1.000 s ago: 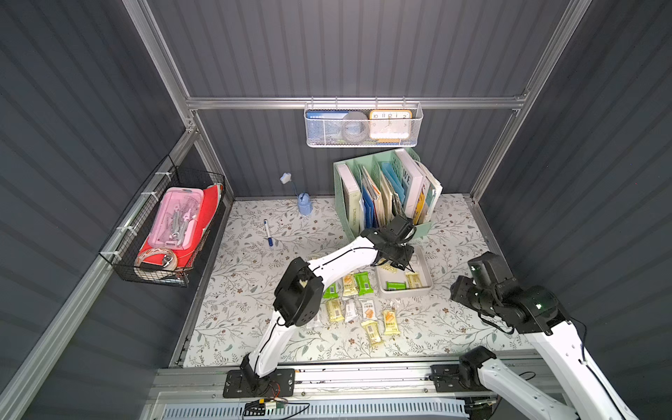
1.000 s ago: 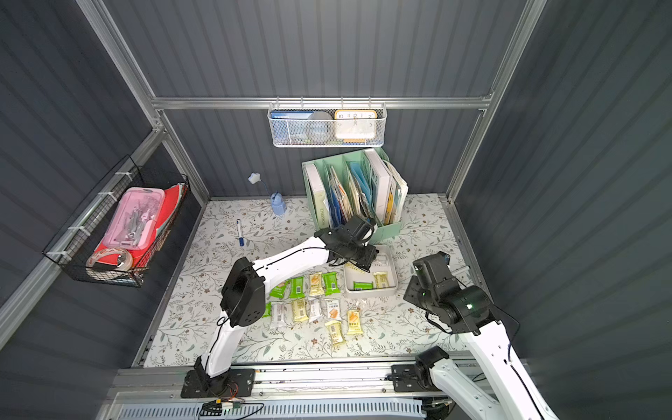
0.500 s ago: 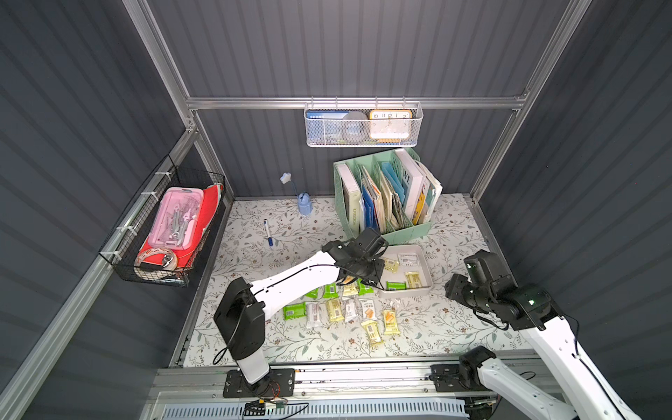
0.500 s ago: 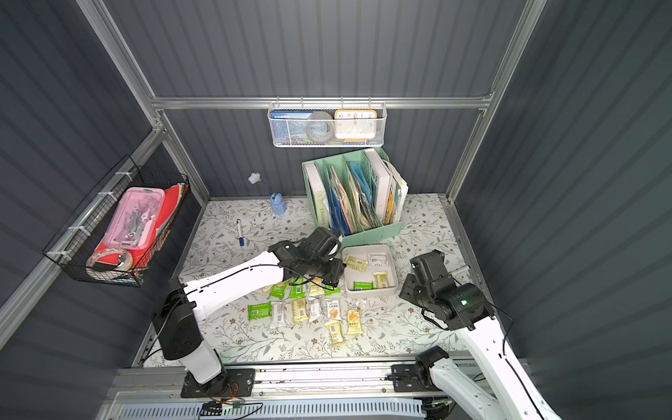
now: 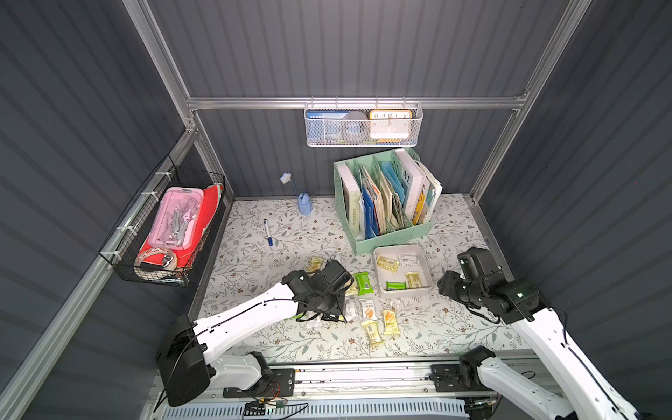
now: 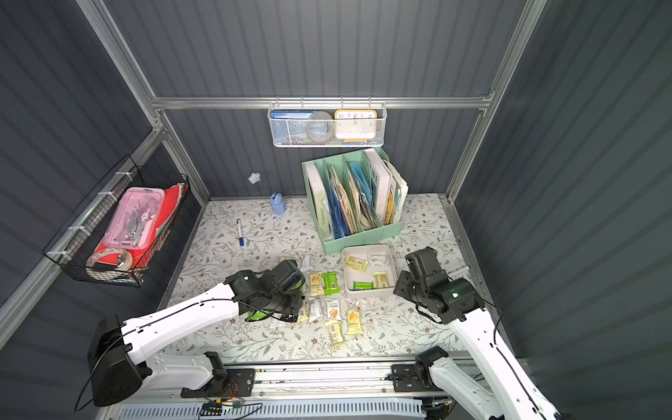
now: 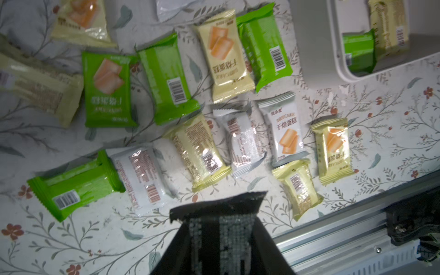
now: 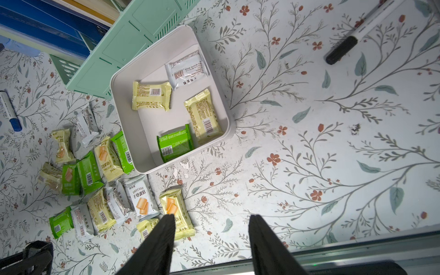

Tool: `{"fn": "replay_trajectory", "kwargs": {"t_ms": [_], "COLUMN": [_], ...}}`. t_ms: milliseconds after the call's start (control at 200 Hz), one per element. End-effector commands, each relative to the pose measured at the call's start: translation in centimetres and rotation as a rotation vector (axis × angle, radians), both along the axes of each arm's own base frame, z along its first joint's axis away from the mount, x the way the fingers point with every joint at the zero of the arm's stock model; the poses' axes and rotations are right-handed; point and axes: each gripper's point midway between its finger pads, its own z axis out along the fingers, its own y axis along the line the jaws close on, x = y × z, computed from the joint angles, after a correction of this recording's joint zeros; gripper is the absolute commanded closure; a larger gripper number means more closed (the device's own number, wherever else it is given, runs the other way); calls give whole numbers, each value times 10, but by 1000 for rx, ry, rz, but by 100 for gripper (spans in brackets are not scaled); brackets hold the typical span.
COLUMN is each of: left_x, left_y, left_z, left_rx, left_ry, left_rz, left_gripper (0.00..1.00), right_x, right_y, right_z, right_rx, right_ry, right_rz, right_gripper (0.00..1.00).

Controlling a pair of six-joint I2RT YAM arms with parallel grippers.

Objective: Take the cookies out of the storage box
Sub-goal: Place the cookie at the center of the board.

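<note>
The storage box (image 5: 403, 291) (image 6: 368, 293) (image 8: 228, 119) is a shallow pale tray in front of the organiser. Several cookies lie in it: two pale yellow, a silver one (image 8: 187, 70) and a green one (image 8: 175, 145). Many more cookies (image 5: 368, 310) (image 7: 226, 54) (image 8: 140, 197) are spread on the floral table left of the box. My left gripper (image 5: 327, 314) (image 7: 220, 238) hovers over that spread, shut on a black cookie packet (image 7: 219, 214). My right gripper (image 5: 446, 287) (image 8: 212, 216) stands open and empty above the table to the right of the box.
A mint file organiser (image 5: 385, 203) stands right behind the box. A blue-capped pen (image 5: 268, 232) and a small blue lamp (image 5: 304, 205) lie at the back left. A black-capped marker (image 8: 345, 45) lies right of the box. The metal rail (image 5: 363, 367) runs along the front.
My left gripper has left the box and swung left and toward the front, carrying the black packet over the spread of cookies. The right arm has barely shifted.
</note>
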Motion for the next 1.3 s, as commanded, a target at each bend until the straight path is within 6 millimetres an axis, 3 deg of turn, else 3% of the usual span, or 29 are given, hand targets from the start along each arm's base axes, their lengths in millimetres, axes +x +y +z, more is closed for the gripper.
{"fn": "replay_trajectory", "kwargs": {"t_ms": [0,220,580,825,1101,1296], "left_x": [-18,-34,-34,-40,-40,-32], "left_y": [15,9,-24,-33,-31,-34], "left_z": [-17,-42,-75,-84,-88,-73], "left_rx": [21,49,159,157,191,171], "left_ry": [57,89,87,120,139,84], "left_rz": [76,20,-190,-274,-277,-264], "left_gripper": [62,62,62,61,51,47], "right_x": [0,1,-4,-4,-5,-3], "right_y": [0,0,-4,-4,-6,-4], "right_z": [-2,-3,-4,-3,-1,0], "right_rx": [-4,-6,-17,-12,-16,-12], "right_ry": [-1,-4,3,-8,-13,-17], "right_rz": [12,13,0,-5,-8,-4], "right_gripper": [45,45,45,44,44,44]}}
